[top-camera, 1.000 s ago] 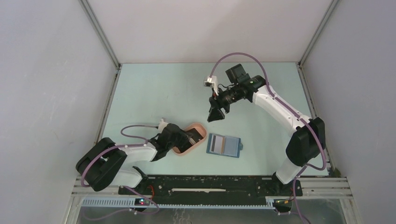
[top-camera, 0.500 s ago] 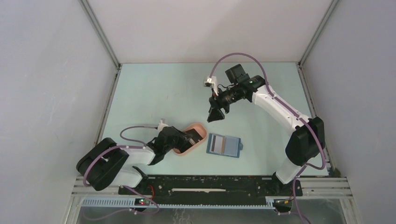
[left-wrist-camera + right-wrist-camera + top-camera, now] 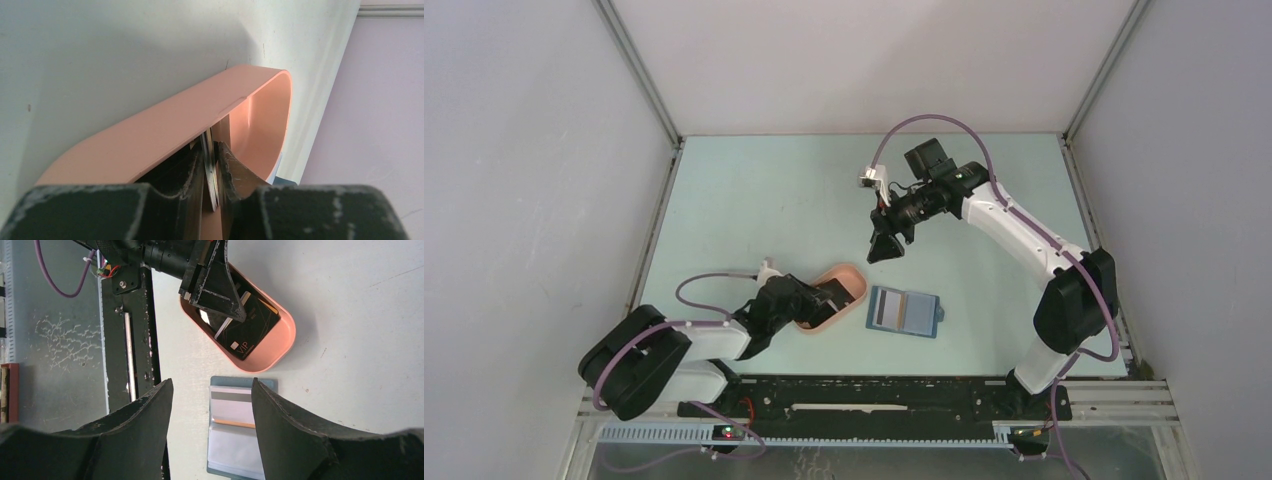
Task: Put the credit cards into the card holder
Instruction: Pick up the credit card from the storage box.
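Observation:
My left gripper (image 3: 826, 296) reaches into the pink tray (image 3: 852, 273) and is shut on the thin edge of a credit card (image 3: 212, 172), which stands on edge between the fingers. In the right wrist view that card (image 3: 223, 330) tilts up over a black VIP card (image 3: 252, 327) lying flat in the tray (image 3: 286, 342). The blue card holder (image 3: 928, 318) lies open right of the tray, with a dark-striped, orange-edged card (image 3: 231, 407) in its left pocket. My right gripper (image 3: 884, 250) hangs open well above the table, its fingers framing the card holder (image 3: 240, 382) from above.
The black base rail (image 3: 874, 392) runs along the near edge just below the tray and holder. Grey walls enclose the pale green table (image 3: 764, 200) on three sides. A purple cable (image 3: 714, 275) loops over my left arm.
My left gripper's jaws have narrowed onto the card in the tray, and the left arm has pulled slightly back toward its base. The right arm has barely moved.

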Robot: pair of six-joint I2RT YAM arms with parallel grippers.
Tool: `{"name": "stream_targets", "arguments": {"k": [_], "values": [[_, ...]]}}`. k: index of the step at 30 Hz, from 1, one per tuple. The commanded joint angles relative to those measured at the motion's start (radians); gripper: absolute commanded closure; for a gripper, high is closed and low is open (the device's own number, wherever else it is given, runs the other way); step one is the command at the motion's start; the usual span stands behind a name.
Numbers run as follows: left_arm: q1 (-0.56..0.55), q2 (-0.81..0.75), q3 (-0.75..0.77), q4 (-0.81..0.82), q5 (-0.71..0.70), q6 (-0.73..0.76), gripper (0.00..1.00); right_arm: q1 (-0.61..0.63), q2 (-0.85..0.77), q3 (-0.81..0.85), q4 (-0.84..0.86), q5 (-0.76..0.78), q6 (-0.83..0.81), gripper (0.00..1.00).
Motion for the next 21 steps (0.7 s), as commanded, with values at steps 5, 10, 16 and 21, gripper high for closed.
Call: {"name": "stream_targets", "arguments": {"k": [5,10,16,21], "values": [[0.017,0.041,-0.008,0.062,0.028,0.034,0.73,0.007,-0.001,0.006,-0.019,-0.018,-0.018,0.33],[0.028,0.139,-0.010,0.189,0.063,0.019,0.70,0.007,0.001,0.006,-0.021,-0.020,-0.020,0.33],[0.035,0.257,-0.037,0.417,0.091,-0.022,0.68,0.006,0.002,0.007,-0.025,-0.021,-0.024,0.33],[0.035,0.331,-0.033,0.505,0.109,-0.039,0.68,0.005,0.003,0.007,-0.025,-0.021,-0.026,0.32]]}}
